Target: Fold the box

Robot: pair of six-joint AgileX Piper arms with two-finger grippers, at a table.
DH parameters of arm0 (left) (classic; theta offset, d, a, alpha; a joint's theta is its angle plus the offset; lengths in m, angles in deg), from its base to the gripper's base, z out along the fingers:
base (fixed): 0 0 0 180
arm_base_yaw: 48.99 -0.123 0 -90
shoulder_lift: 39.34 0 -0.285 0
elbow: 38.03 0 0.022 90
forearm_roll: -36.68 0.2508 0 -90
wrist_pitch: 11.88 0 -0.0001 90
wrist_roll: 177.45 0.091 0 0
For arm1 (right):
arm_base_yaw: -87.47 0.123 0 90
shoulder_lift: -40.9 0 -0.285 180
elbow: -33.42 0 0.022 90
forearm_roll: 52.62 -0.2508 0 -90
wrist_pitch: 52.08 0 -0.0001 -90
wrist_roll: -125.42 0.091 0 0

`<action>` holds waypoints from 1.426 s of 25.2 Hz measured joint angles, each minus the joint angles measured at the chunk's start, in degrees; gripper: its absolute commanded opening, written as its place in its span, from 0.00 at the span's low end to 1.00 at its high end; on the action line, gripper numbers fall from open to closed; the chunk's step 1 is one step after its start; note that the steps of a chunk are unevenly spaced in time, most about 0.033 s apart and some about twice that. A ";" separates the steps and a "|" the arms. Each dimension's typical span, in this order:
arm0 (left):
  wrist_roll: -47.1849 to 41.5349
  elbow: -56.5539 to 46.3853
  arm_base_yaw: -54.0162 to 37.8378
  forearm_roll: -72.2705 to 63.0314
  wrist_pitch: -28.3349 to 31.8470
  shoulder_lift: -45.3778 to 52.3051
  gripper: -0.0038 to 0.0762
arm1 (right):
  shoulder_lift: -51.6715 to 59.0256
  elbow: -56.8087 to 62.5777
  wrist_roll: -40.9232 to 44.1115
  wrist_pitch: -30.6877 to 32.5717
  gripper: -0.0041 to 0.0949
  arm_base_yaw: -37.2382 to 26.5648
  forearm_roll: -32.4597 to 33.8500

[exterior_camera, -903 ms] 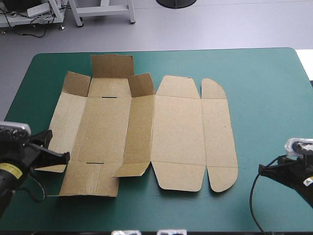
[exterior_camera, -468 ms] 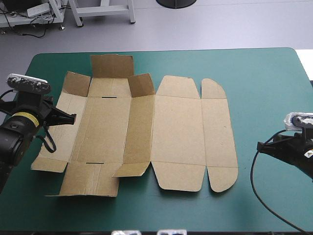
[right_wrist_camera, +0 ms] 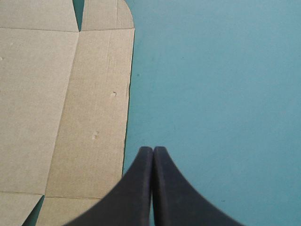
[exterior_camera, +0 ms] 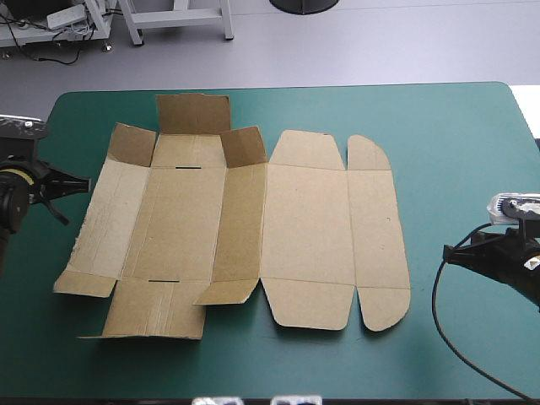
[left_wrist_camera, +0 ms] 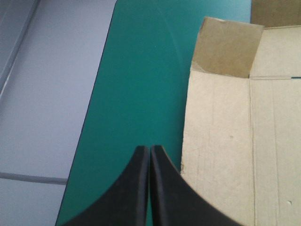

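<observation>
Brown box [exterior_camera: 304, 228], mostly flat with far flaps raised, holds nothing; left gripper [left_wrist_camera: 150, 147] and right gripper [right_wrist_camera: 153, 149] each pinched together, empty.

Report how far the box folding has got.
Done: only the far-left flaps of the box stand raised; the rest lies mostly flat. In hand: nothing; the left end effector and right end effector are shut, empty, beside the box's edges. Left: raising and tucking nearly every wall.

The high view looks down from behind over the whole table [exterior_camera: 456, 126]. The wrist views sit close, looking past the left gripper [left_wrist_camera: 149, 149] and the right gripper [right_wrist_camera: 153, 149] at opposite side edges of the box [exterior_camera: 304, 228], which the high view shares.
</observation>
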 measured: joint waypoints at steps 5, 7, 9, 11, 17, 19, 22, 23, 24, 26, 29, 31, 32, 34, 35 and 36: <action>11.00 0.11 -13.74 -16.18 0.39 -3.94 0.04 | -0.04 0.00 -0.04 0.00 0.02 0.00 0.00; 15.20 0.17 -18.24 -23.72 0.14 -6.31 0.05 | -0.04 0.00 -0.40 0.00 0.02 0.00 0.00; 19.61 0.17 -21.53 -30.14 -1.20 -8.69 0.05 | -0.06 0.00 -0.92 0.00 0.02 0.00 0.05; 23.06 0.17 -24.25 -35.13 -3.25 -11.15 0.05 | -0.18 0.00 -1.13 0.00 0.02 0.00 0.05; 30.78 0.17 -29.24 -43.90 -12.93 -18.10 0.05 | -1.37 0.00 -1.47 0.00 0.02 0.00 0.05; 31.79 0.17 -29.43 -44.39 -14.83 -19.54 0.05 | -1.66 0.00 -1.51 0.00 0.02 0.00 0.05; 32.88 0.17 -29.46 -45.38 -16.58 -20.96 0.05 | -1.78 0.00 -1.58 0.00 0.02 0.00 0.10; 33.17 0.17 -29.50 -45.95 -16.90 -21.34 0.05 | -1.78 0.00 -1.65 0.00 0.02 0.00 0.10; 33.23 0.17 -29.50 -46.20 -16.91 -21.48 0.05 | -1.78 0.00 -1.78 0.00 0.02 0.00 0.10; 33.38 0.23 -29.50 -46.42 -16.91 -21.64 0.05 | -1.78 0.00 -1.98 0.00 0.02 0.00 0.10; 33.93 0.37 -29.50 -46.76 -17.16 -21.70 0.16 | -1.78 0.00 -2.31 0.06 0.02 0.00 0.10; 34.63 0.42 -29.50 -46.81 -18.45 -22.00 0.33 | -1.78 0.00 -2.60 0.31 0.02 0.00 0.10; 34.76 0.42 -29.50 -46.81 -18.92 -22.12 0.46 | -1.78 0.00 -2.66 0.37 0.02 0.00 0.10; 34.91 0.43 -29.50 -45.96 -20.15 -22.70 0.53 | -1.78 0.00 -2.89 0.37 0.02 0.00 0.16; 34.96 0.43 -29.50 -45.41 -20.29 -22.89 0.53 | -1.78 0.00 -2.93 0.41 0.02 0.00 0.16; 34.95 0.43 -29.50 -45.05 -20.41 -23.22 0.53 | -1.78 0.00 -2.93 0.41 0.02 0.00 0.16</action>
